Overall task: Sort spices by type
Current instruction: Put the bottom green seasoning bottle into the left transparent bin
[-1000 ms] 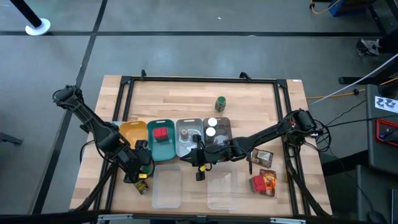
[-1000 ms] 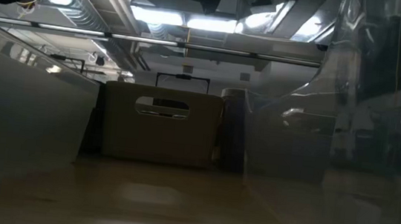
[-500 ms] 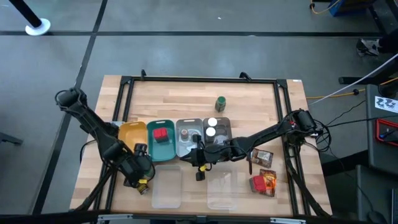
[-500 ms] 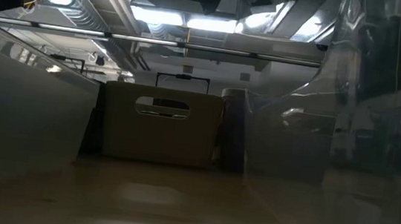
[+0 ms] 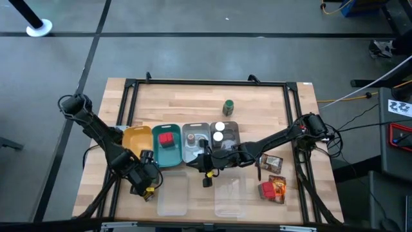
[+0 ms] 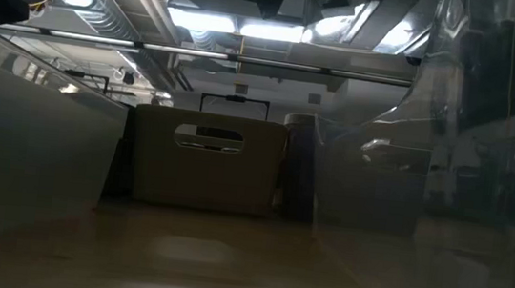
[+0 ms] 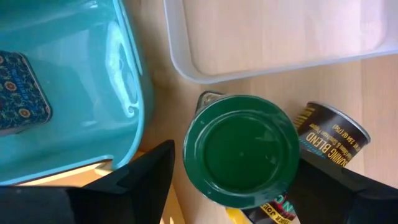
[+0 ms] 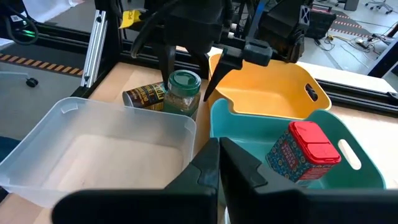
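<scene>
Lower left of the high view: the left gripper [image 5: 147,185] hangs over a green-capped jar [image 7: 241,157], its fingers [image 7: 134,180] spread either side, beside a fallen jar [image 7: 329,132] on the table [image 5: 257,106]. The right gripper [image 5: 207,169], fingers pressed together, waits at centre.

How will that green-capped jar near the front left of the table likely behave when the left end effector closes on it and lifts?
The green-capped jar looks rigid, with a clear body and hard lid, so it probably won't deform. The left end effector straddles it, fingers open on either side; the smooth round wall could slip or twist. It stands upright beside a tipped brown can, so a nudge might topple it.
</scene>
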`<act>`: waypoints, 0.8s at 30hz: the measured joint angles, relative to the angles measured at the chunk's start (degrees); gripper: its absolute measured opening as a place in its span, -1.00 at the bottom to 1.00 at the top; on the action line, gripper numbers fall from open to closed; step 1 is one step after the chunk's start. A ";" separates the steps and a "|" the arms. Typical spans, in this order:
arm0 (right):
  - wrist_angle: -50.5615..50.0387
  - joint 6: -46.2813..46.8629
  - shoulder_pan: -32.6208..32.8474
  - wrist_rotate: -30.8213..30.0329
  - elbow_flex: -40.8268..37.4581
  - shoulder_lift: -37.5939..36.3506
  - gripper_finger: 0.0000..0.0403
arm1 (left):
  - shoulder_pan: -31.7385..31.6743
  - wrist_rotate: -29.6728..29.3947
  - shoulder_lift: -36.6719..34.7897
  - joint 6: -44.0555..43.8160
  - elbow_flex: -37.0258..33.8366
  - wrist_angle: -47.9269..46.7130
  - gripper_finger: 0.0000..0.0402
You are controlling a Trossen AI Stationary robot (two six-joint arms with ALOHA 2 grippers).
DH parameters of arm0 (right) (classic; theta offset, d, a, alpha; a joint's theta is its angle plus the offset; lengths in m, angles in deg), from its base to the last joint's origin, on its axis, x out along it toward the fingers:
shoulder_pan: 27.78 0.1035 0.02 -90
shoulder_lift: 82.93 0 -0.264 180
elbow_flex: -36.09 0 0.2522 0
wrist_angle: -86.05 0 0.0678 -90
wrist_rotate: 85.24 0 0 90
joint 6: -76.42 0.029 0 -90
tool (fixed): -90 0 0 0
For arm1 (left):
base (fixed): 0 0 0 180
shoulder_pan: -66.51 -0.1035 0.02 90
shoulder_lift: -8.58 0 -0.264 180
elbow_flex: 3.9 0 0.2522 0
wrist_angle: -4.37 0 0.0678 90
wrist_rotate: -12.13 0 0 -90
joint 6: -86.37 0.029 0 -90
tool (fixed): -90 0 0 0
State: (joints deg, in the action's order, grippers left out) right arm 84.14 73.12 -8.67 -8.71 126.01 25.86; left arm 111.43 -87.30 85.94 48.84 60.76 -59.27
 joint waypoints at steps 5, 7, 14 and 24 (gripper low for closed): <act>0.00 0.00 0.00 0.00 0.00 0.00 -0.93 | 0.00 -0.44 0.00 0.01 0.00 0.42 0.34; 0.00 0.00 0.00 0.00 0.00 0.00 -0.93 | 0.00 -0.46 0.00 0.46 -0.02 1.73 0.34; 0.00 0.00 0.00 0.00 0.00 0.00 -0.93 | 0.00 -0.66 0.00 3.67 -0.02 3.82 0.34; 0.00 -0.01 0.00 0.00 0.00 0.00 -0.93 | -0.02 -0.48 -0.05 3.46 -0.02 3.76 -0.03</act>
State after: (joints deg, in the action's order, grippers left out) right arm 84.14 73.11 -8.67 -8.71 126.01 25.86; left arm 111.41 -87.79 85.89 52.31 60.74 -55.50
